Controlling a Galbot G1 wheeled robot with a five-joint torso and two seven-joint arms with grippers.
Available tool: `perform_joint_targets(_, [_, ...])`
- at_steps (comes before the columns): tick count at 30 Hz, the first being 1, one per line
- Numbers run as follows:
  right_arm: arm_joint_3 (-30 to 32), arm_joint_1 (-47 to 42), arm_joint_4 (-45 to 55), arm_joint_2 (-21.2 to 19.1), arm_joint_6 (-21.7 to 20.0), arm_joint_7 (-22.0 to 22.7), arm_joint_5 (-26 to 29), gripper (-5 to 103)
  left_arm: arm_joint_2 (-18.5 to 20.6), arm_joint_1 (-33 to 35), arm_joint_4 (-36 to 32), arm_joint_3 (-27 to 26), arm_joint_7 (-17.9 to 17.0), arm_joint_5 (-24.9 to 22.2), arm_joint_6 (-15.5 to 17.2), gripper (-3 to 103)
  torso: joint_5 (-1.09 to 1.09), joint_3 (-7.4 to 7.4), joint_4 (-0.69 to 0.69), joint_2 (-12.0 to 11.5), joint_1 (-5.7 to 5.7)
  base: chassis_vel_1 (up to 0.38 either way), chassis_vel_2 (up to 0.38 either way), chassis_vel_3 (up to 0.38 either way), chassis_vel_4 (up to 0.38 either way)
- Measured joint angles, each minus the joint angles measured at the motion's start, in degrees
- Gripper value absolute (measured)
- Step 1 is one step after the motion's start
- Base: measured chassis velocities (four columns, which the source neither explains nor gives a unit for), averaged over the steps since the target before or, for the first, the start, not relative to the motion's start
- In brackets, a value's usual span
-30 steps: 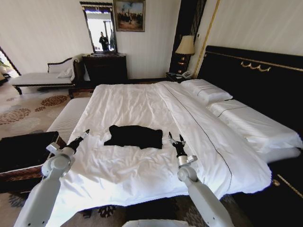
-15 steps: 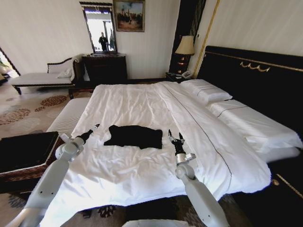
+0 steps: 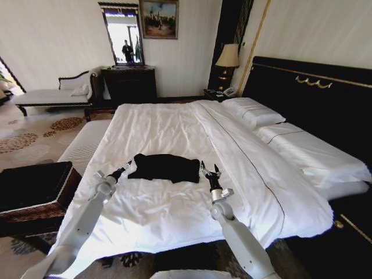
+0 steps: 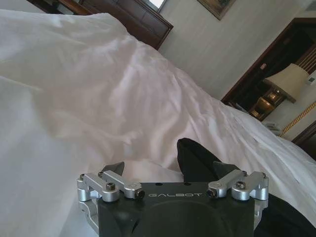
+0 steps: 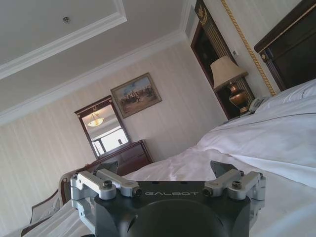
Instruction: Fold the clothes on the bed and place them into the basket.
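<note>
The black T-shirt (image 3: 164, 167) lies bunched in a flat, roughly oblong heap on the white duvet of the bed (image 3: 174, 128), closer to the foot edge than to the pillows, and about midway across. Its long axis runs along the bed, parallel to the near side edge, so one short end faces each arm. No lettering is visible on it from the head view.

The left gripper (image 3: 122, 171) reaches in from the near side edge and sits just beside the shirt's left end; whether it touches the cloth cannot be told. In the left wrist view its jaws stand wide apart (image 4: 168, 170) with a fold of the black fabric (image 4: 195, 160) rising between them and just ahead, so this arm seems the better lined up for a first pinch. The right gripper (image 3: 209, 171) stands just beside the shirt's right end, pointing across the bed, its fingers spread wide and holding nothing; its wrist view looks over the duvet toward the far wall.

The wicker basket (image 3: 35, 195) stands on a dark-legged stand off the bed's left foot corner, well apart from the shirt. Its inside reads as dark lining, with nothing visible in it, so the shirt is not yet folded or stowed.
</note>
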Motion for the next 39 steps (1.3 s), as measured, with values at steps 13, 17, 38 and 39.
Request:
perform_joint_targets(13, [-0.66, 0.71, -1.27, 0.84, 0.3, 0.29, -0.62, 100, -5.77, -10.81, 13.14, 3.67, 0.04, 7.1, -0.21, 100, 0.0, 0.0, 0.01, 0.0, 0.0, 0.0, 0.0, 0.0, 0.0])
perform_joint_targets(17, [-0.43, 0.82, -1.28, 0.58, 0.27, 0.56, -0.56, 100, -6.87, -13.27, 15.64, 4.29, 0.06, 8.76, -0.21, 103, -0.01, 0.0, 0.01, 0.0, 0.0, 0.0, 0.0, 0.0, 0.0])
perform_joint_targets(38, [-0.06, 1.33, -1.83, 0.24, 0.15, 1.01, -0.68, 100, -6.39, -13.68, 16.0, 3.2, 0.12, 11.21, -0.2, 26, -0.01, 0.0, 0.01, 0.0, 0.0, 0.0, 0.0, 0.0, 0.0])
perform_joint_targets(39, [-0.06, 1.33, -1.83, 0.24, 0.15, 1.01, -0.68, 100, -6.39, -13.68, 16.0, 3.2, 0.12, 11.21, -0.2, 26, -0.01, 0.0, 0.01, 0.0, 0.0, 0.0, 0.0, 0.0, 0.0])
